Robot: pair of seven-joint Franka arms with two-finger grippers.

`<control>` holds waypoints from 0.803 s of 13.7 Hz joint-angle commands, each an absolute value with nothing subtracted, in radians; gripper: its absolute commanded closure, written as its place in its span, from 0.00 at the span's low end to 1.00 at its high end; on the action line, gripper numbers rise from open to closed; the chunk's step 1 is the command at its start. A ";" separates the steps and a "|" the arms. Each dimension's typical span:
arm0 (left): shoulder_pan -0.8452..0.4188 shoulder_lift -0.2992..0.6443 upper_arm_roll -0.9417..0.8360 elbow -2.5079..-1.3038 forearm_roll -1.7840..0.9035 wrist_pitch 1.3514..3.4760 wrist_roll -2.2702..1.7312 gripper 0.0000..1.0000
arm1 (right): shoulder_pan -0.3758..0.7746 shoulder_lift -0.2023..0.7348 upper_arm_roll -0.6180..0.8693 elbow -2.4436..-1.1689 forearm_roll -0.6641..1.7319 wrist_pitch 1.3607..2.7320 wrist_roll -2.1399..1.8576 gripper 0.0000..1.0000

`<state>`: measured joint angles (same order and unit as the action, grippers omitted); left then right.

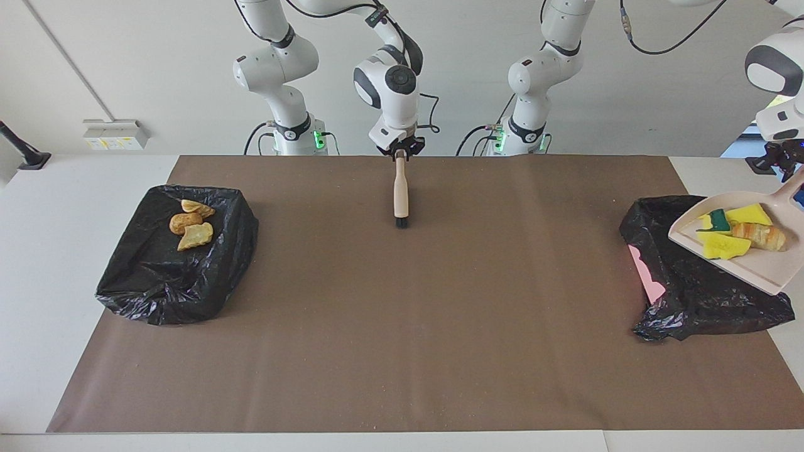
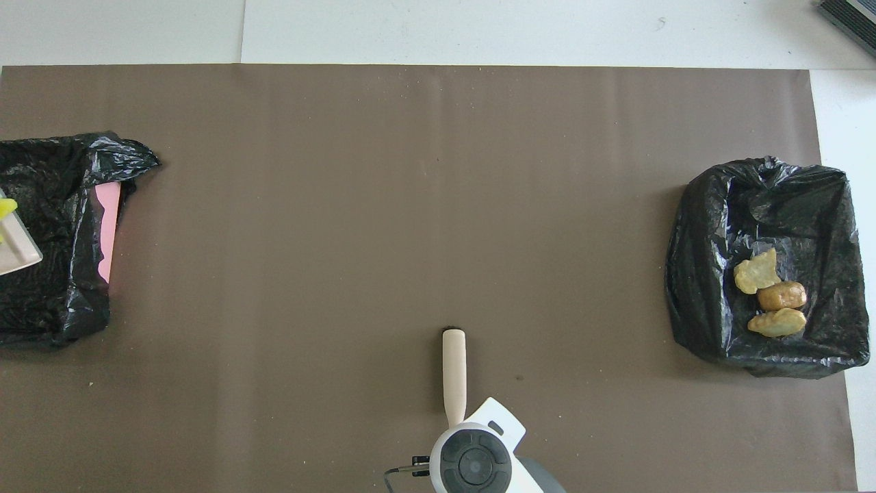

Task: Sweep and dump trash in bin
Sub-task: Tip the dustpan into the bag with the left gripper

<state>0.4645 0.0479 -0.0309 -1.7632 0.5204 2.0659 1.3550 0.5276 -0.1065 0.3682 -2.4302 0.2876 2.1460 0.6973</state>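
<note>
Your left gripper (image 1: 781,168) holds the dustpan (image 1: 747,263) by its handle, raised over the bin (image 1: 697,295) at the left arm's end; the sponge pieces (image 1: 722,246) and pastry (image 1: 759,236) lie in it. The pan's open lip points toward the table's middle, so tip it that way. Your right gripper (image 1: 400,150) waits at the brush (image 1: 400,194); I cannot tell its jaws.

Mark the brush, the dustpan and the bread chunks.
brush (image 1: 400,191), facing view, on its wooden handle.
dustpan (image 1: 750,267), facing view, on its bare pan floor.
bread chunks (image 2: 781,296), overhead view, on the middle chunk.

A pale wall (image 1: 157,69) rises past the white table (image 1: 75,182) — brown mat (image 1: 402,326) covering most of it.
</note>
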 commanded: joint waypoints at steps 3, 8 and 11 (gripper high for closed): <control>0.473 0.066 -0.038 -1.743 0.766 2.068 1.361 1.00 | 0.470 -0.110 0.359 -2.337 0.255 2.096 0.693 0.00; 0.474 0.058 -0.006 -1.741 0.865 2.049 1.368 1.00 | 0.399 -0.110 0.357 -2.189 0.148 2.004 0.680 0.00; 0.471 0.060 -0.006 -1.709 0.954 2.037 1.371 1.00 | 0.350 -0.101 0.357 -2.070 0.068 1.910 0.655 0.00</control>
